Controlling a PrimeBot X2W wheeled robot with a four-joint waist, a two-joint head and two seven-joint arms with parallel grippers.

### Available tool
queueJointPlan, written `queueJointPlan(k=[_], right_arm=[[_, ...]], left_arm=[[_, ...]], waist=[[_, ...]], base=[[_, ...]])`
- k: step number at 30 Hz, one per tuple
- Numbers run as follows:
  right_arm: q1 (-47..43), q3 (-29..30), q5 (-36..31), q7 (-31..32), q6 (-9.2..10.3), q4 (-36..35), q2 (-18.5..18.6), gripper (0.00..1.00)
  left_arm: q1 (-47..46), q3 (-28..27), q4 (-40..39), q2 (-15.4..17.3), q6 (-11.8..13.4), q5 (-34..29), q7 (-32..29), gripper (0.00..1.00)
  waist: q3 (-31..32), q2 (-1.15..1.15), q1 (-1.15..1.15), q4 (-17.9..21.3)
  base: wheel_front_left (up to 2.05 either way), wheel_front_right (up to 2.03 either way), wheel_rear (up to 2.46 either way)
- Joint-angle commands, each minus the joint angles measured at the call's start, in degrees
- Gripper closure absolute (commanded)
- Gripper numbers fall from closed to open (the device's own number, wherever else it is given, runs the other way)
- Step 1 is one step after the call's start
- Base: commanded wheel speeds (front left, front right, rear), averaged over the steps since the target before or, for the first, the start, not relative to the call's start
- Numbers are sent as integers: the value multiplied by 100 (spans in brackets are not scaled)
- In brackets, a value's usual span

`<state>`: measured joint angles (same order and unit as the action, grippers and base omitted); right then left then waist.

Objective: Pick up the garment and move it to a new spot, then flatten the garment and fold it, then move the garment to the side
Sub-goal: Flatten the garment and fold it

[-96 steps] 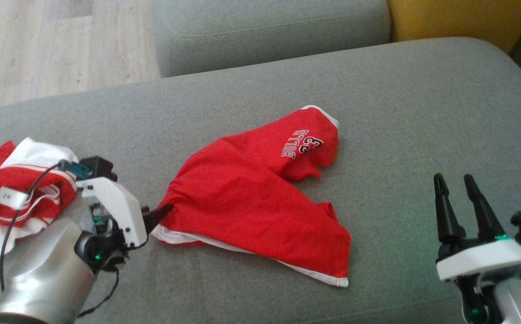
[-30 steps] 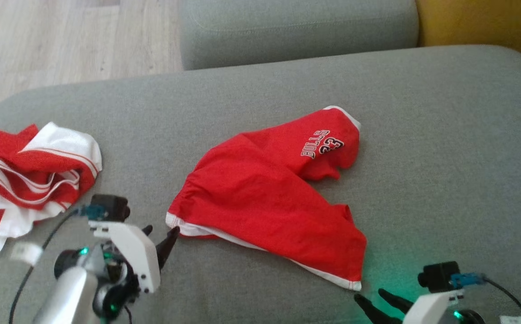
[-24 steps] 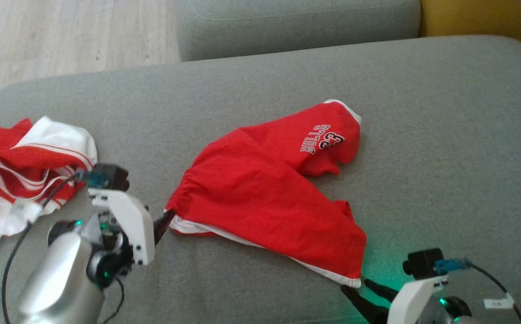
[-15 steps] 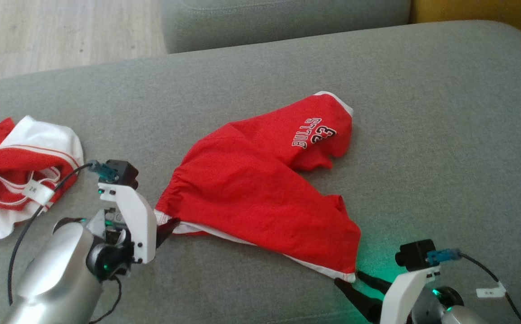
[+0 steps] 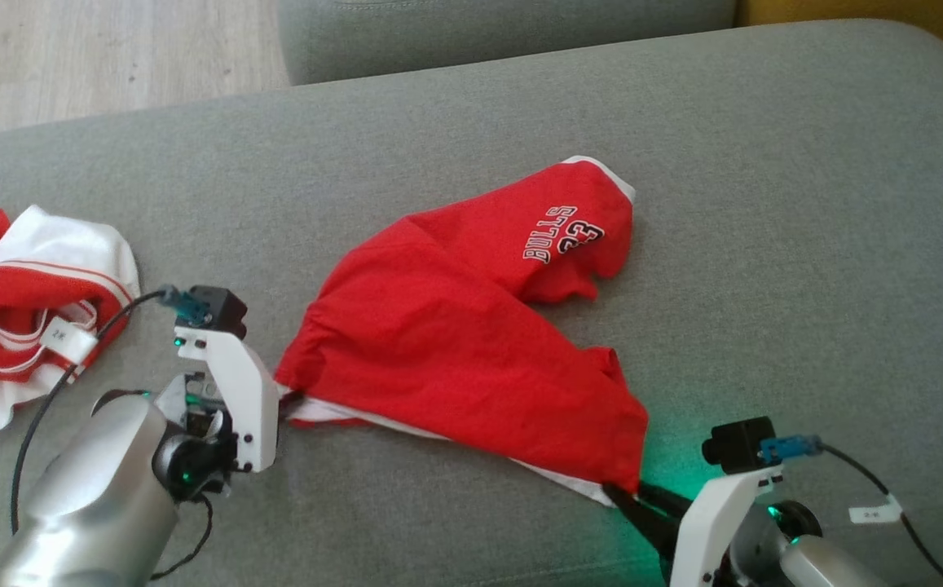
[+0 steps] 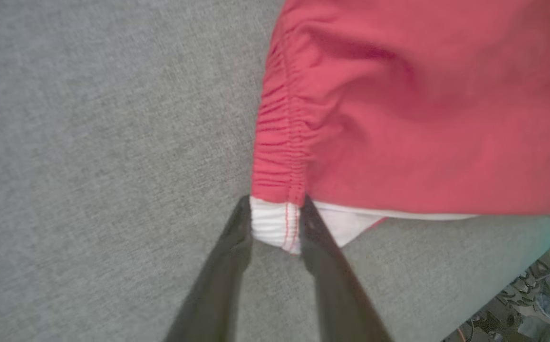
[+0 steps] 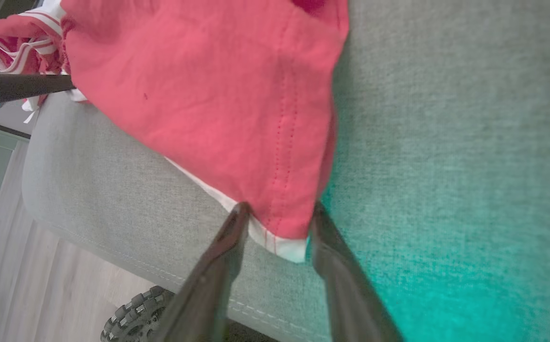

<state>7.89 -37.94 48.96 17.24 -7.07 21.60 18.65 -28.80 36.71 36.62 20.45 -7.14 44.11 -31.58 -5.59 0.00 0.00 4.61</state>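
Note:
The garment (image 5: 471, 342), red shorts with white trim and a printed logo, lies spread on the grey sofa seat (image 5: 764, 204). My left gripper (image 5: 288, 399) is at its near-left waistband corner. In the left wrist view the left gripper (image 6: 275, 209) has both fingers pressed against the white corner of the garment (image 6: 398, 95). My right gripper (image 5: 626, 493) is at the near-right hem corner. In the right wrist view the right gripper (image 7: 278, 211) has the garment (image 7: 208, 95) corner between its fingers, touching both.
A second red-and-white striped garment (image 5: 23, 310) lies crumpled at the seat's left end. A grey back cushion (image 5: 479, 33) and wooden floor (image 5: 72, 57) lie beyond. The seat's front edge is near my grippers, with a wheel (image 7: 132, 318) below it.
Both grippers moved in onto the shorts' near corners and their jaws narrowed around the cloth. The head camera shifted slightly.

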Motion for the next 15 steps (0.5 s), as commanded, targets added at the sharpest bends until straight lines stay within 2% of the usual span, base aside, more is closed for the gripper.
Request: queueJointPlan(k=[1, 8, 15], right_arm=[[149, -151, 45, -64, -42, -39, 50, 100], [221, -336, 246, -403, -42, -205, 221, 100], [365, -132, 786, -853, -42, -1084, 647, 100]], left_arm=[[-411, -144, -93, 263, -35, 63, 91, 100], [-459, 78, -92, 366, -35, 350, 344, 100], [-577, 56, -559, 479, -35, 791, 635, 100]], waist=[[14, 0, 0, -11], [154, 0, 0, -49], [208, 0, 0, -59]], base=[[0, 0, 0], [0, 0, 0], [0, 0, 0]])
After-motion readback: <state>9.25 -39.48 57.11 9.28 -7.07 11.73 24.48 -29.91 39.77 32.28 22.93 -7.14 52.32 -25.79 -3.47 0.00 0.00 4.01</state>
